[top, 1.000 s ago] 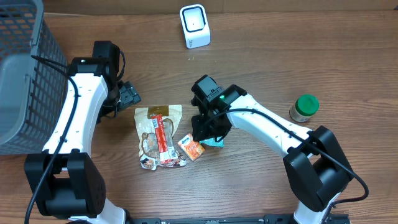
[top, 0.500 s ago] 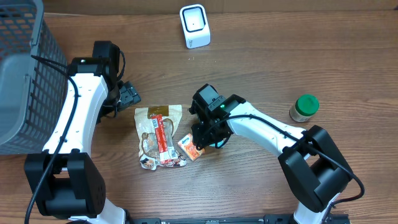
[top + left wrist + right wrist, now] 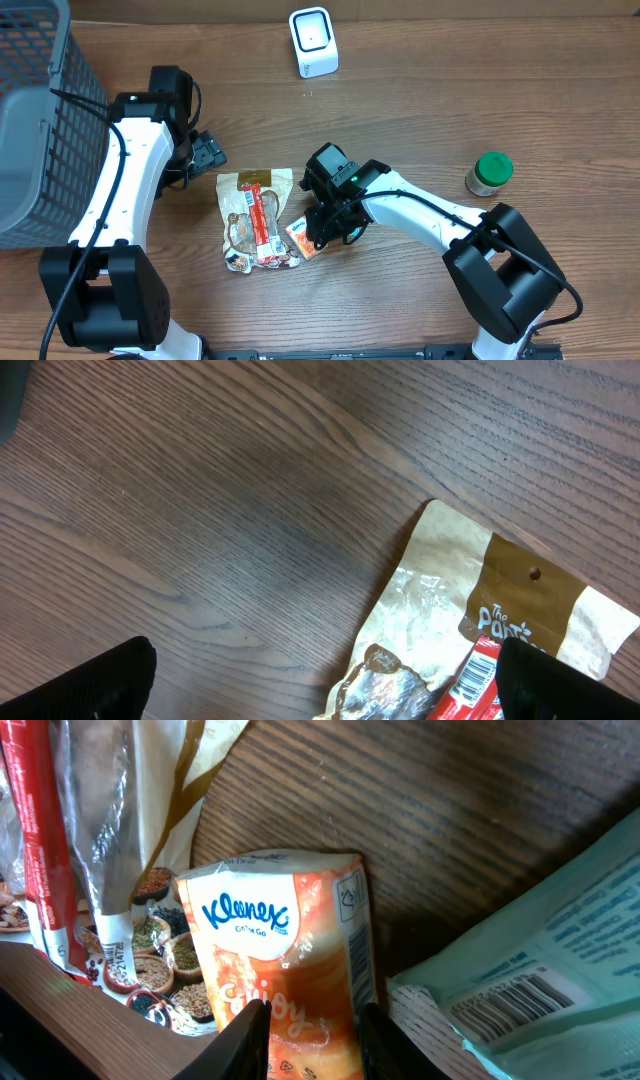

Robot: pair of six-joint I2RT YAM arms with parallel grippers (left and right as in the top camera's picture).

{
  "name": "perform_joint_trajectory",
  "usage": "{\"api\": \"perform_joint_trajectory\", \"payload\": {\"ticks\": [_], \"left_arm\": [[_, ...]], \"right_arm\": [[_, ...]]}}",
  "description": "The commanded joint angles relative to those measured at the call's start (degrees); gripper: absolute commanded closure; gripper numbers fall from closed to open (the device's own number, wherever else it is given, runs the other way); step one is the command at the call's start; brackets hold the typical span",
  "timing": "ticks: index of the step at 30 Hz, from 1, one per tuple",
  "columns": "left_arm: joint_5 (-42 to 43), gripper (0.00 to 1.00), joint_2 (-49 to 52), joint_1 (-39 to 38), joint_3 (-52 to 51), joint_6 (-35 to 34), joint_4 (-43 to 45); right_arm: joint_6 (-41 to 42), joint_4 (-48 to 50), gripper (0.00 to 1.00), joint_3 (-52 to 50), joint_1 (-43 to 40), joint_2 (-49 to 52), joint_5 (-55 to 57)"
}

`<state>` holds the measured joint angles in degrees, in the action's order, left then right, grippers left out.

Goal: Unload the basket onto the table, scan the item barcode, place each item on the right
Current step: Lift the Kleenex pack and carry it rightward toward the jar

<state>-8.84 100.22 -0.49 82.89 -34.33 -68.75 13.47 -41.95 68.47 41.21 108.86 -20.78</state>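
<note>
**A:** How is the small orange-and-white film-wrapped Kleenex tissue pack (image 3: pixel 280 950) expected to handle?

**B:** It is judged light and soft, and its film a little slippery. It can be squashed but hardly broken. It is best taken across its narrow width near one end, so that the printed faces are left uncovered for the scan.

**A:** Where is it found?

**B:** It lies flat on the wooden desk (image 3: pixel 420 100). It touches the lower corner of the clear-and-brown snack bag with the red label (image 3: pixel 258 215), on the bag's side toward the right arm.

**A:** And the claws?

**B:** The right claw (image 3: pixel 312 1045) is part open and still closing over one end of the pack, one finger (image 3: pixel 250 1040) over its printed face. How firm the hold will be cannot be told. The left claw (image 3: pixel 335 685) is spread wide with nothing held, over the bag's upper corner on the far side from the pack.

**A:** What else is to be reckoned with?

**B:** A pale teal packet with a printed barcode (image 3: pixel 540 950) lies just beside the pack, away from the bag, and might be dragged along. The white box-shaped scanner (image 3: pixel 313 40) stands well beyond the bag's top edge, and nothing is seen between them. A green-lidded jar (image 3: pixel 490 172) and a grey mesh basket (image 3: pixel 30 110) sit well apart from the bag on opposite sides, and neither is judged to be in the way.
</note>
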Motion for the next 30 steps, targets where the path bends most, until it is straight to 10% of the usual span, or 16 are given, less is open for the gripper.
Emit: {"api": "perform_joint_trajectory", "payload": {"ticks": [1,9,17,30], "left_arm": [[-0.3,0.0,-0.2,0.1,0.8,-0.2,0.0],[-0.3,0.0,-0.2,0.1,0.8,-0.2,0.0],[-0.3,0.0,-0.2,0.1,0.8,-0.2,0.0],[-0.3,0.0,-0.2,0.1,0.8,-0.2,0.0]], "right_arm": [[0.0,0.5,0.69,-1.4,1.1,-1.4,-0.5],[0.0,0.7,0.96,-1.6,1.3,-1.4,-0.4],[-0.5,-6.4,0.96,5.5,-0.1,-2.7,0.7],[0.0,-17.4,0.96,11.5,-0.1,-5.6,44.9]]}}
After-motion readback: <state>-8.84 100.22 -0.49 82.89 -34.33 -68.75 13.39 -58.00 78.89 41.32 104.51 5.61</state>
